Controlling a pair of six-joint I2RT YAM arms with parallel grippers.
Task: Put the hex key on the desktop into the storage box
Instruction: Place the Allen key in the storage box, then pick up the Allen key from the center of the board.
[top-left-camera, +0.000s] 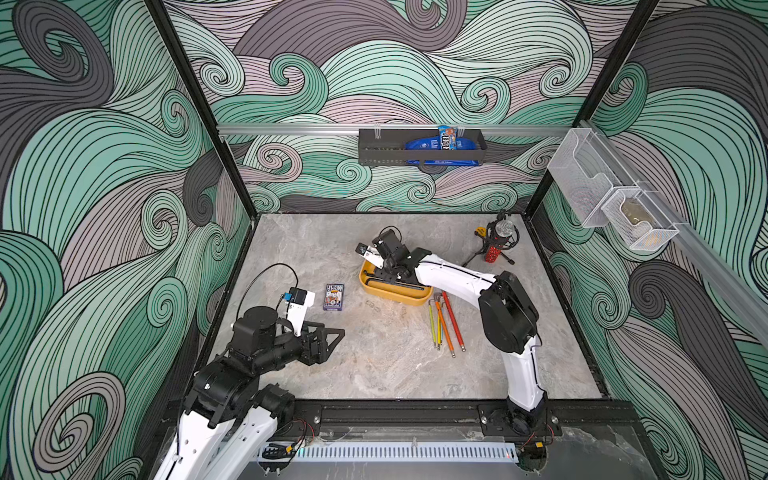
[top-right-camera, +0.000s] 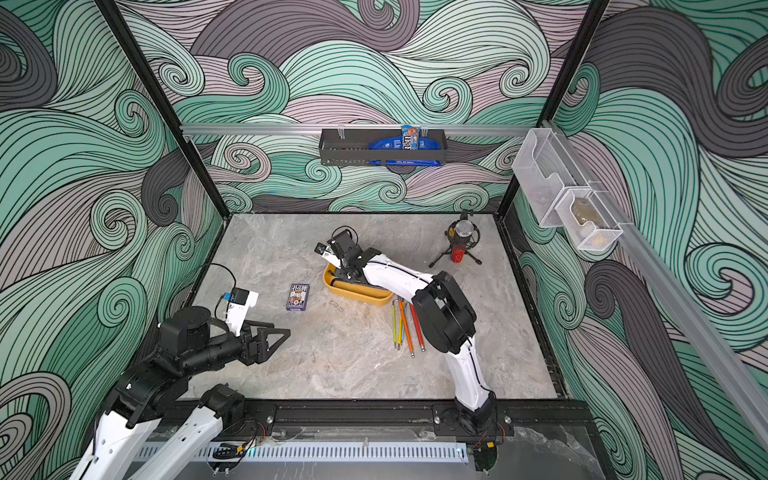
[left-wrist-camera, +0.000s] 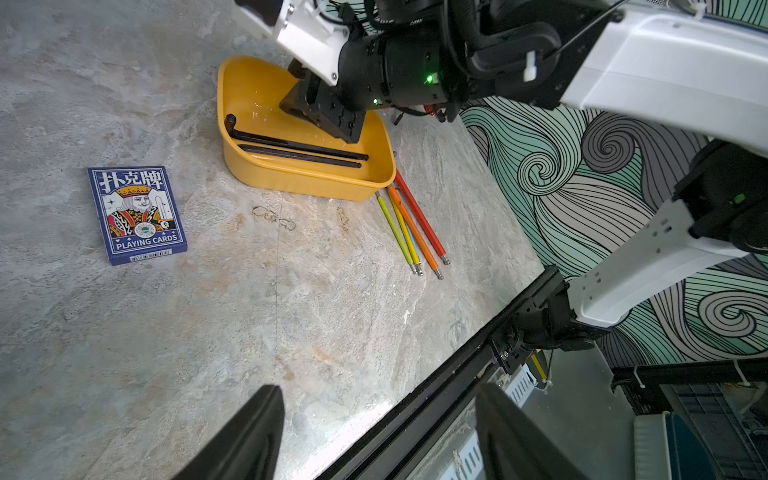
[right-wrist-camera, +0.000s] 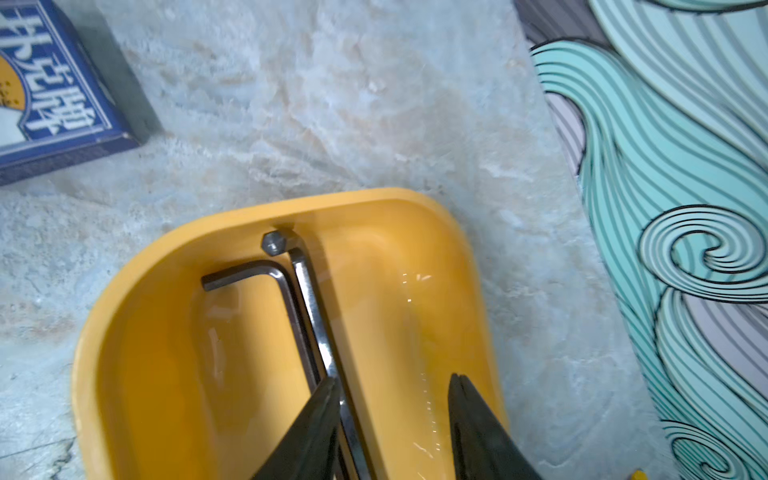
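Both top views show the storage box (top-left-camera: 395, 296) (top-right-camera: 357, 296) on the desktop (top-left-camera: 374, 365), with coloured hex keys (top-left-camera: 444, 328) lying just beside it. Left wrist view: the left gripper (left-wrist-camera: 378, 390) has its fingers apart and holds nothing; 2 black hex keys (left-wrist-camera: 299, 145) lie inside the box. Right wrist view: the right gripper (right-wrist-camera: 392, 378) is over the box, jaws apart, 1 finger (right-wrist-camera: 316, 419) just beside a key.

Storage box (left-wrist-camera: 299, 185): shallow yellow tub, upright on grey marbled desktop (left-wrist-camera: 291, 316). Inside it: two black hex keys (right-wrist-camera: 309, 299), L-shaped, side by side, lengthwise. Coloured hex keys (left-wrist-camera: 411, 226) bundled flat just beside its corner.
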